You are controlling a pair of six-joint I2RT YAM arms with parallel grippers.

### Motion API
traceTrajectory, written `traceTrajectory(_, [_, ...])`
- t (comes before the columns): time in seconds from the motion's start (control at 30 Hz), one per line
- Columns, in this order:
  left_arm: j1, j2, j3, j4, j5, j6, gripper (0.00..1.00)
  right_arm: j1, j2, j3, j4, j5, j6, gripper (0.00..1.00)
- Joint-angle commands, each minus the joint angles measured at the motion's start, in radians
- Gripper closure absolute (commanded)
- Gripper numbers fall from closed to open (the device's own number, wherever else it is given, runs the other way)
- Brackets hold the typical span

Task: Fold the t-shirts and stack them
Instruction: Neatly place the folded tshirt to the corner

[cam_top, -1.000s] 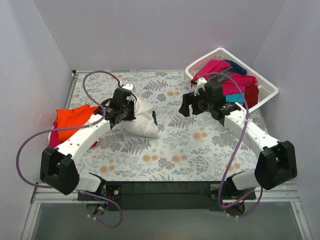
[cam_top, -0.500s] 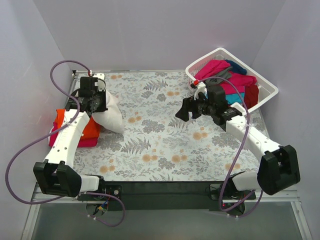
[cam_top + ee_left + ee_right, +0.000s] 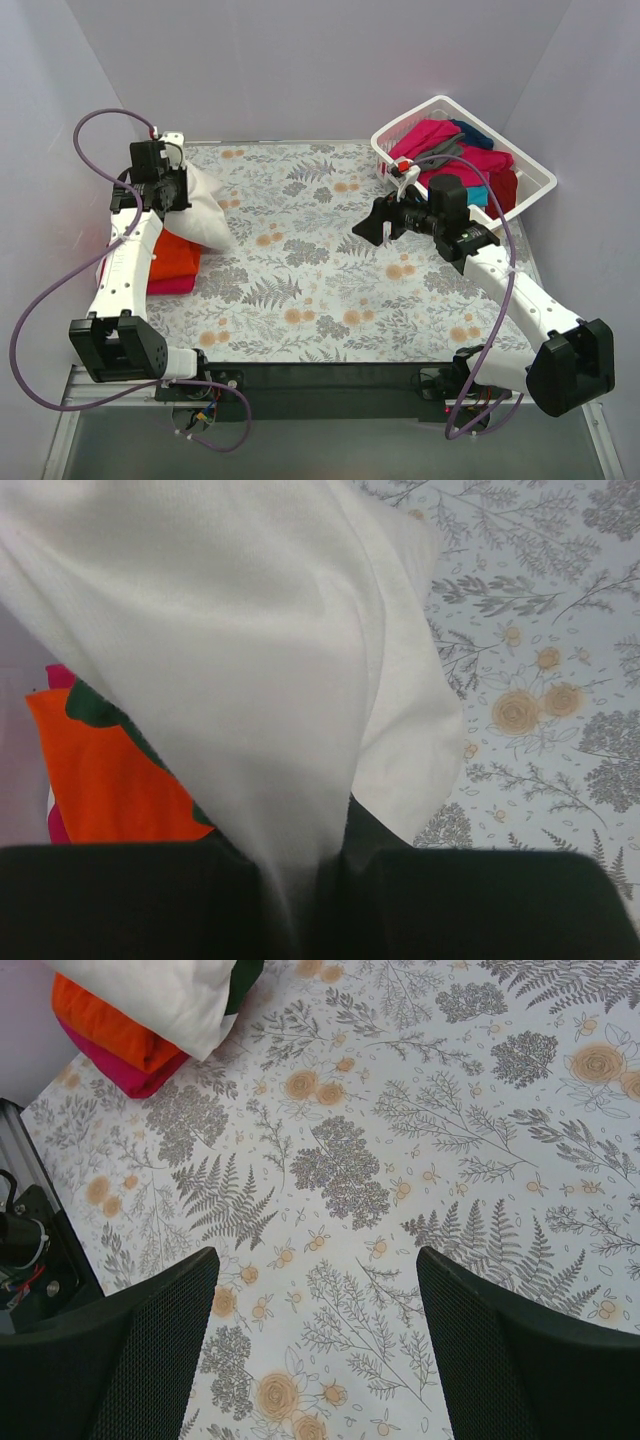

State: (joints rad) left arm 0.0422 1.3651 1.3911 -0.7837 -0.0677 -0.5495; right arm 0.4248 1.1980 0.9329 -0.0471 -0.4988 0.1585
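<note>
Cream-white t-shirt (image 3: 203, 212) hangs folded, pinched in the left gripper (image 3: 170, 192), partly over the orange t-shirt (image 3: 172, 256). Right gripper (image 3: 316, 1345), well apart from the orange t-shirt, fingers spread, empty. Stacking step; next, probably lower squarely onto it, then release.

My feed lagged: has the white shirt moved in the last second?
Yes. The white shirt travelled left across the table cover and now hangs by the orange shirt.

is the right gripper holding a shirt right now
No, in the right wrist view the right gripper has its jaws wide apart with only the floral table cover showing between them.
</note>
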Motion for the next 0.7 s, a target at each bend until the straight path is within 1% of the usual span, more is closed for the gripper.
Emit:
traceTrajectory(0.0, [0.033, -0.063, -0.026, 0.061, -0.018, 0.04, 1.0, -0.012, -0.009, -0.016, 0.038, -0.032, 0.003, 0.27])
traceTrajectory(0.17, [0.071, -0.073, -0.05, 0.08, -0.038, 0.043, 1.0, -0.014, -0.011, -0.017, 0.038, -0.049, 0.004, 0.27])
traceTrajectory(0.23, [0.096, -0.092, -0.111, 0.122, -0.066, 0.048, 1.0, -0.014, -0.015, -0.02, 0.038, -0.05, 0.004, 0.27])
traceTrajectory(0.33, [0.128, -0.101, -0.156, 0.165, -0.093, 0.053, 1.0, -0.017, -0.023, -0.025, 0.038, -0.052, 0.004, 0.27])
traceTrajectory(0.43, [0.153, -0.083, -0.149, 0.156, -0.083, 0.046, 1.0, -0.017, -0.023, -0.025, 0.066, -0.058, 0.006, 0.27])
traceTrajectory(0.53, [0.165, -0.084, -0.176, 0.167, -0.106, 0.059, 1.0, -0.018, -0.014, -0.025, 0.07, -0.061, 0.007, 0.27])
traceTrajectory(0.67, [0.177, -0.089, -0.257, 0.227, -0.199, 0.088, 1.0, -0.02, -0.008, -0.026, 0.073, -0.069, 0.009, 0.27])
